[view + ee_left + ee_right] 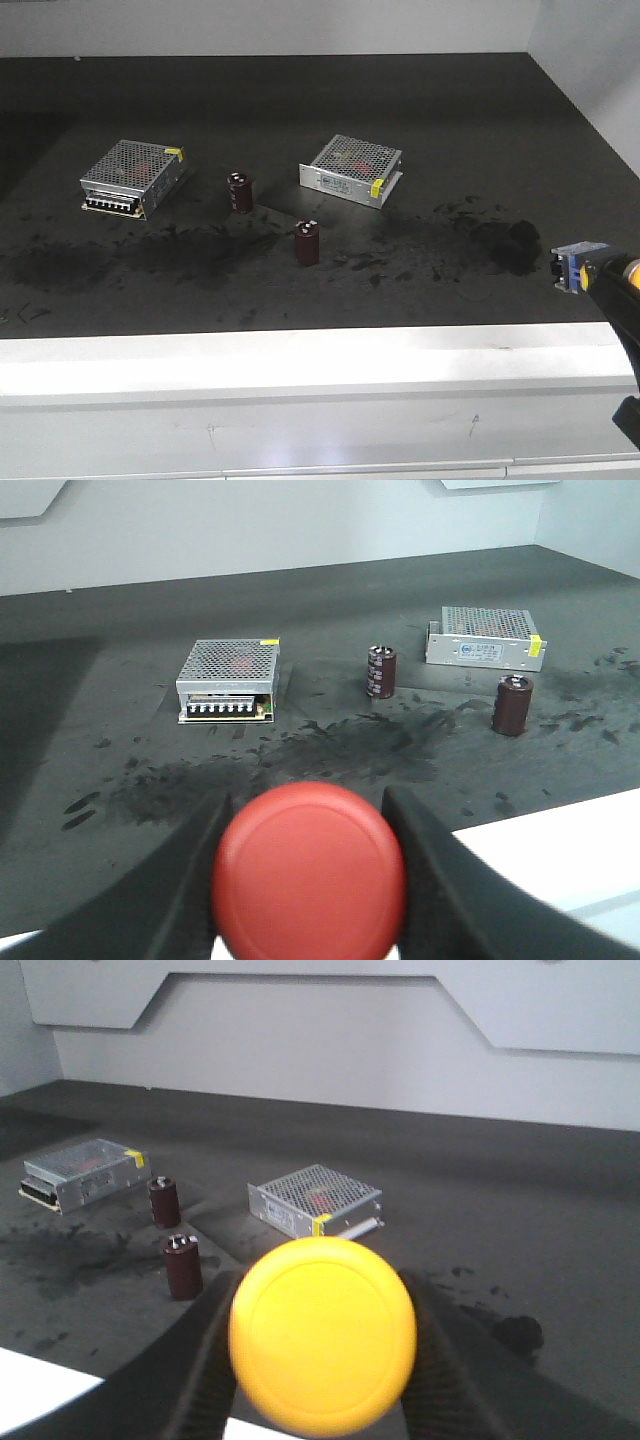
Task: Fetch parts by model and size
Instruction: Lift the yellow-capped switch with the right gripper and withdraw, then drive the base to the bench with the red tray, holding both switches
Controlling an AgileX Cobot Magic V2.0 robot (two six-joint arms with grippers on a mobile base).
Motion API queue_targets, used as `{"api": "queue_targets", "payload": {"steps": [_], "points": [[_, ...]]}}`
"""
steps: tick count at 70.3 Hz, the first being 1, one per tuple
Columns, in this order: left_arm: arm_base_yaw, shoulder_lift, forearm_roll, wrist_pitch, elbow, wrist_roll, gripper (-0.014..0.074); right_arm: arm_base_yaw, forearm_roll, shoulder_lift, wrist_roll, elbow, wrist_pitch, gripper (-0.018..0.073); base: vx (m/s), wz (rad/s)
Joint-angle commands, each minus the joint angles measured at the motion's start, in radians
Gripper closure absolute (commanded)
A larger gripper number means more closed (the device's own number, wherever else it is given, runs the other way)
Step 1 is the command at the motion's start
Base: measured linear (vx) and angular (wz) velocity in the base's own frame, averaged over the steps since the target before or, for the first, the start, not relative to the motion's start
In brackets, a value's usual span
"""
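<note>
Red-capped switch (310, 870) is held in the left gripper (305, 802). Its round cap faces the wrist camera, with one dark finger (185, 885) close against it at 9 o'clock and the other at 3 o'clock. The cap hides where the fingers meet the base.

The right gripper (320, 1280) holds the yellow-capped switch (322, 1335) the same way, with its fingers (445, 1360) closed in at 9 and 3 o'clock. In the front view this switch shows at the 3 o'clock edge, with its bluish base pointing left.

On the dark table (300, 100) lie the left power supply (133, 177) at 10 o'clock and the right power supply (352, 170) just above centre. The far capacitor (240, 192) stands upright between them, and the near capacitor (307, 242) stands at 6 o'clock from the right one.
</note>
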Motion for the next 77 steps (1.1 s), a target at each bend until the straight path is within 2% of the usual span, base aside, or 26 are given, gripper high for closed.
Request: {"api": "queue_targets", "payload": {"steps": [1,48,77], "points": [[-0.008,0.011,0.010,-0.076,-0.023,-0.001,0.0603,-0.004,-0.013,0.003,-0.008,-0.029,-0.096,0.0569,0.00,0.00],[-0.008,0.011,0.010,-0.076,-0.023,-0.001,0.0603,-0.004,-0.013,0.003,-0.008,-0.029,-0.095,0.0569,-0.01,0.03],[-0.008,0.011,0.010,-0.076,-0.023,-0.001,0.0603,-0.004,-0.013,0.003,-0.008,-0.029,-0.086,0.0569,-0.09,0.51]]}}
